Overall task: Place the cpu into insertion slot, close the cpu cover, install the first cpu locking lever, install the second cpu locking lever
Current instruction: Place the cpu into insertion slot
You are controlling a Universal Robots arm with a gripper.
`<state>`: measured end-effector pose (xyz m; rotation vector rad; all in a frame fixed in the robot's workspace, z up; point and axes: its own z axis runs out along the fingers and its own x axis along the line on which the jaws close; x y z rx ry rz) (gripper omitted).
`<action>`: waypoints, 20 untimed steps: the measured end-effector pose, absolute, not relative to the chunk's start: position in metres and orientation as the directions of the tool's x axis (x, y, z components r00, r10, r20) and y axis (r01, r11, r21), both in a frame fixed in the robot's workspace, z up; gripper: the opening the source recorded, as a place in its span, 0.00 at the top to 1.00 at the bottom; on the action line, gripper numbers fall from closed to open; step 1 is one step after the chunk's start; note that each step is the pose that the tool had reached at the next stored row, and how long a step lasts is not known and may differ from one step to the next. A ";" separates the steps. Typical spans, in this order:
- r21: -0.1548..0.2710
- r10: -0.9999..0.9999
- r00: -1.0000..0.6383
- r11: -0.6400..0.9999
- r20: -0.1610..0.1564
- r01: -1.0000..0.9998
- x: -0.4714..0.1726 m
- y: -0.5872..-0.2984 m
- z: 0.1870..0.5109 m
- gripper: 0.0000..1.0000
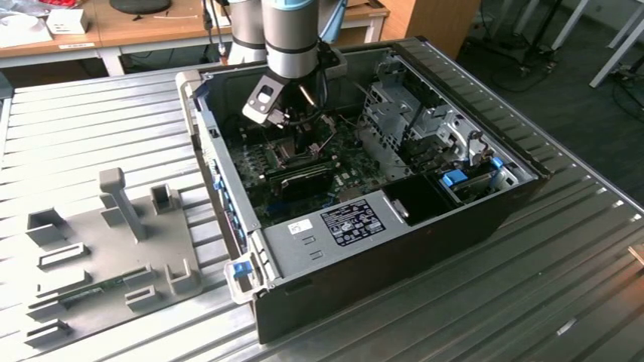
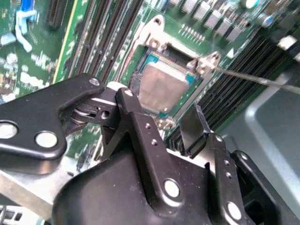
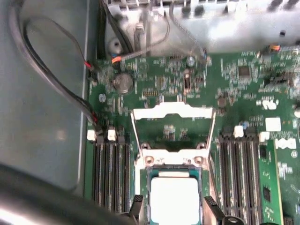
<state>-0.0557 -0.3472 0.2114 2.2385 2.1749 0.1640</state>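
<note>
Once seated, flat square silvery-tan metal-topped cpu (image 3: 174, 197): inside dark-centred metal-rimmed insertion slot (image 3: 173, 172), upper middle of exterior view.
Done: placement, apparently.
Left: thin silvery windowed cpu cover (image 3: 172, 111) flipped open; thin steel wire lever (image 2: 253, 77) unlatched.
Black jointed gripper (image 3: 173, 206): spread, empty, straddling cpu.
Green circuit board (image 3: 243, 93): glossy, densely studded with small parts.

Exterior high; both wrist views close on cpu (image 2: 161, 89) (image 3: 174, 199).

Over insertion slot (image 1: 299, 155): free, cpu cover (image 3: 172, 111) swung back.
Exterior view, 9 o'clock: case wall (image 1: 211, 158).
2 o'clock: drive cage (image 1: 394, 113).
</note>
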 end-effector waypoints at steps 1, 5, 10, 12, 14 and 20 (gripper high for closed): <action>0.067 0.998 0.027 -0.032 0.064 0.997 -0.055 -0.347 0.211 0.39; 0.061 0.998 0.028 -0.032 0.063 0.998 -0.055 -0.347 0.211 0.39; 0.061 0.998 0.028 -0.032 0.064 0.998 -0.055 -0.347 0.212 0.39; 0.061 0.998 0.028 -0.032 0.063 0.998 -0.055 -0.347 0.215 0.39; 0.061 0.998 0.028 -0.032 0.063 0.998 -0.055 -0.347 0.219 0.39; 0.061 0.998 0.028 -0.032 0.064 0.998 -0.055 -0.347 0.223 0.39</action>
